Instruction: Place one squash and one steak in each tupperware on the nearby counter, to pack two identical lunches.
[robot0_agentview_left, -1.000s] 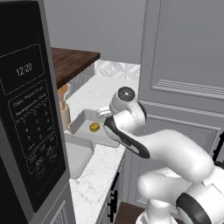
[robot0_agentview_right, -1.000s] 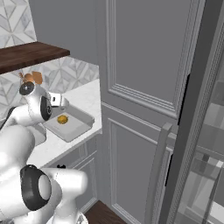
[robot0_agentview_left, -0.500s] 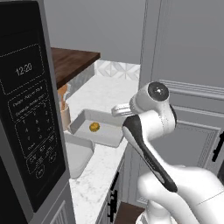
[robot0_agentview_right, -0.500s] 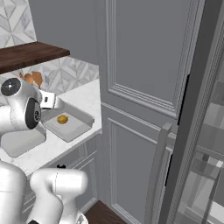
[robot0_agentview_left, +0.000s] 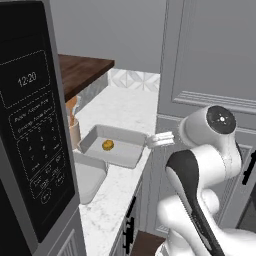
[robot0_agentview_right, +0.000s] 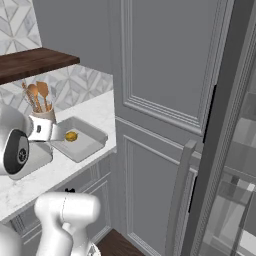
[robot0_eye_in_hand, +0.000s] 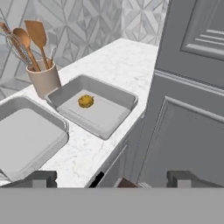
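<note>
You see one squash (robot0_eye_in_hand: 85, 101) lying in the far tupperware (robot0_eye_in_hand: 114, 119), left of center in the hand view. It sits toward that container's back left, apart from all four walls. The near tupperware (robot0_eye_in_hand: 51, 149), at lower left, holds nothing and nearly touches the first. No steak is in view, and no second squash.

The gripper (robot0_eye_in_hand: 109, 178) stands wide and holds nothing; its fingertips (robot0_eye_in_hand: 43, 178) rise at the bottom of the hand view. It hangs off the counter (robot0_eye_in_hand: 122, 61) edge, in front of the cabinet (robot0_eye_in_hand: 183, 131). In the left base view the gripper (robot0_agentview_left: 160, 139) shows just right of the far tupperware's rim (robot0_agentview_left: 131, 161).

From the gripper, both containers lie ahead and to the left. The long axis of each container runs from upper left to lower right.

The utensil cup (robot0_eye_in_hand: 43, 79) stands just behind the far tupperware, in the upper left. The tall cabinet closes off the right side. Open room lies along the counter edge and above the containers. Judged from this, the next load must come from elsewhere.
</note>
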